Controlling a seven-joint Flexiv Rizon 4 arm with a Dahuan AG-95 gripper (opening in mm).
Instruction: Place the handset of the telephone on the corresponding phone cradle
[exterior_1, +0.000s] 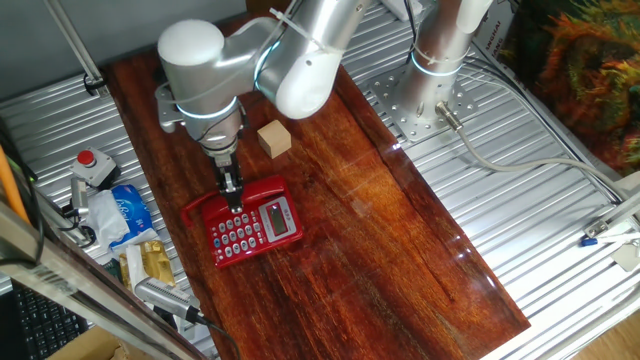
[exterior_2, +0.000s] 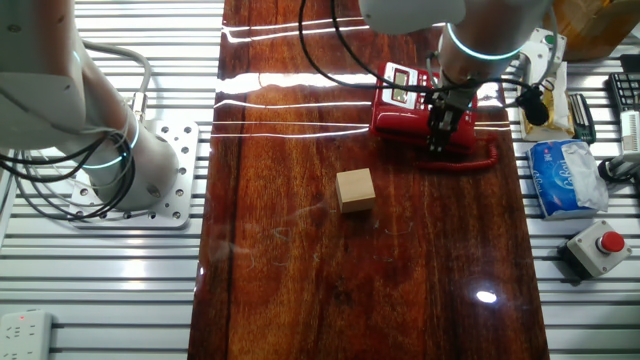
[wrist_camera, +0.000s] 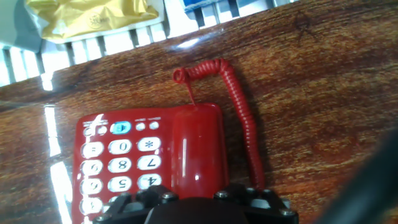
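Observation:
The red telephone (exterior_1: 258, 232) lies near the left edge of the wooden table, keypad up; it also shows in the other fixed view (exterior_2: 405, 98) and in the hand view (wrist_camera: 121, 165). The glossy red handset (wrist_camera: 193, 149) lies along the cradle strip beside the keypad, and its coiled cord (wrist_camera: 244, 121) loops out onto the wood. My gripper (exterior_1: 235, 200) points straight down onto the handset (exterior_1: 265, 189). In the hand view my gripper (wrist_camera: 194, 198) has one finger on each side of the handset and looks shut on it. The cradle is hidden under the handset.
A tan wooden cube (exterior_1: 274, 138) stands on the table behind the phone, also in the other fixed view (exterior_2: 355, 189). A grey box with a red button (exterior_2: 597, 245), a blue tissue pack (exterior_2: 565, 175) and a yellow packet (wrist_camera: 87, 15) lie off the table's edge.

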